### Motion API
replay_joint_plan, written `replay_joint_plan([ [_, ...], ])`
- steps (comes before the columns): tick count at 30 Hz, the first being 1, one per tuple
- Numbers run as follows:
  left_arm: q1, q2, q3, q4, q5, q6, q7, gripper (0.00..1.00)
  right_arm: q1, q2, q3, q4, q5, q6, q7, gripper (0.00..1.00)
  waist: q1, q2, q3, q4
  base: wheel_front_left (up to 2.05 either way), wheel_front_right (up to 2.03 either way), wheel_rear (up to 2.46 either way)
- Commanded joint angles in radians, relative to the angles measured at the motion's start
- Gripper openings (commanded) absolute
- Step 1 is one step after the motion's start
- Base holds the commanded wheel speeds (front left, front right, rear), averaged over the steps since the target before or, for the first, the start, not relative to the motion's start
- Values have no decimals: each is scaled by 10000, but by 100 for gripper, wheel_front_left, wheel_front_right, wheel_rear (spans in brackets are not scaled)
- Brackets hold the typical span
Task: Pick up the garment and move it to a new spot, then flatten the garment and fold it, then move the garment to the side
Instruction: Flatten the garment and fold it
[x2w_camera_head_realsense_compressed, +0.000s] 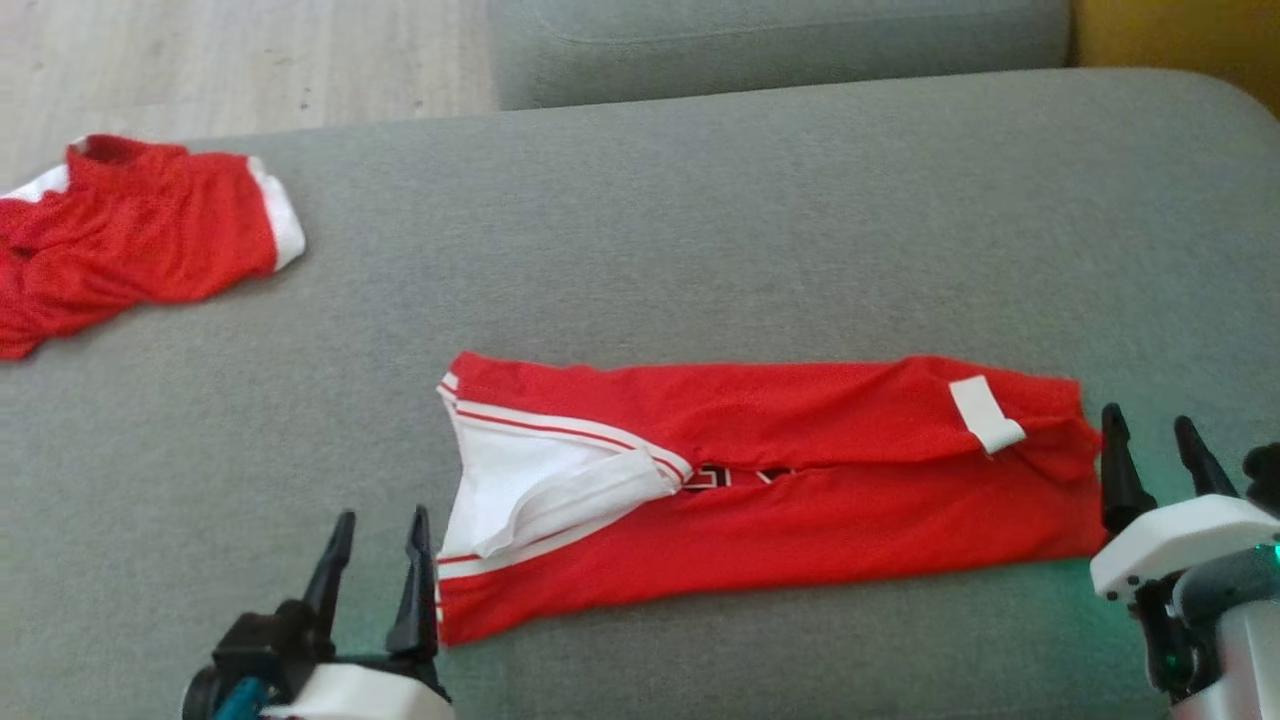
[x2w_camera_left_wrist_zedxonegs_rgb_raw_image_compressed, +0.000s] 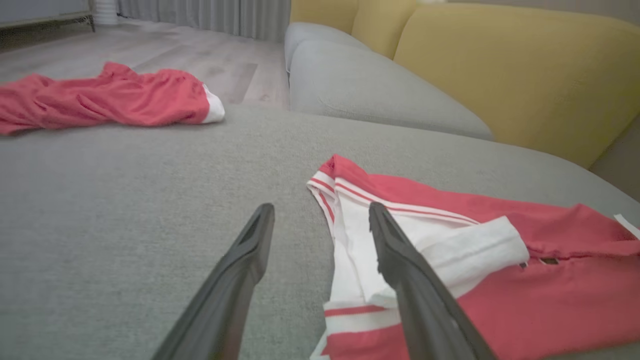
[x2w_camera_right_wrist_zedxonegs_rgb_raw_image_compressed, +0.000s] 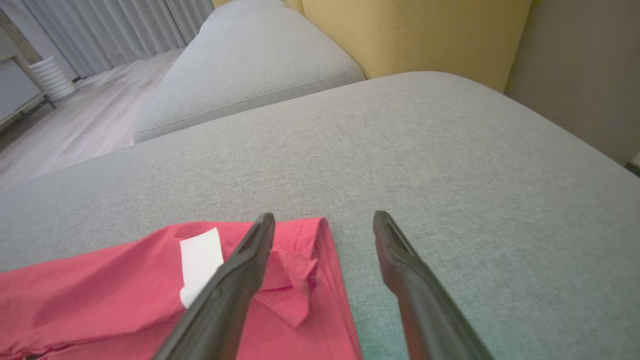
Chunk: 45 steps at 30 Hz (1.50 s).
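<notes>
A red garment (x2w_camera_head_realsense_compressed: 800, 470) with white trim lies folded into a long strip on the grey cushion (x2w_camera_head_realsense_compressed: 700, 220); its white-lined end (x2w_camera_left_wrist_zedxonegs_rgb_raw_image_compressed: 400, 235) faces left, and a white label (x2w_camera_right_wrist_zedxonegs_rgb_raw_image_compressed: 200, 260) sits near its right end (x2w_camera_right_wrist_zedxonegs_rgb_raw_image_compressed: 150, 290). My left gripper (x2w_camera_head_realsense_compressed: 382, 560) stands open at the strip's left end, one finger (x2w_camera_left_wrist_zedxonegs_rgb_raw_image_compressed: 405, 270) over the white trim, the other over bare cushion. At the strip's right end my right gripper (x2w_camera_head_realsense_compressed: 1150, 455) is open too, its left finger (x2w_camera_right_wrist_zedxonegs_rgb_raw_image_compressed: 240, 280) above the red edge. Neither holds cloth.
A second red garment (x2w_camera_head_realsense_compressed: 130, 240) with white trim lies crumpled at the cushion's far left edge. Another grey cushion (x2w_camera_head_realsense_compressed: 780, 40) and a yellow sofa back (x2w_camera_left_wrist_zedxonegs_rgb_raw_image_compressed: 500, 65) stand behind. Wood floor (x2w_camera_head_realsense_compressed: 200, 60) shows beyond the far left.
</notes>
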Motion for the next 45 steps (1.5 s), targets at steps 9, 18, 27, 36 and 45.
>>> replay_joint_plan([
  [9,43,356,948,-1115,279,534,-196,100,-761,-118,-221,430,-775,37,523,100,1,-1,69,938,0,0,0],
  [18,188,360,995,-1319,244,568,-207,100,-523,-52,-1197,1467,-1647,37,586,100,1,-1,88,1394,0,0,0],
  [27,196,364,891,-1388,272,592,-183,100,-387,199,-1303,2270,-1936,37,970,100,1,-1,48,1371,0,0,0],
  [36,181,372,813,-1448,304,647,-148,100,-814,310,-717,2633,-1633,37,1183,0,1,-1,-4,999,0,0,0],
  [45,167,325,792,-1391,288,613,-169,100,-1446,-928,-809,1900,-1281,37,1420,0,1,-1,-114,339,0,0,0],
])
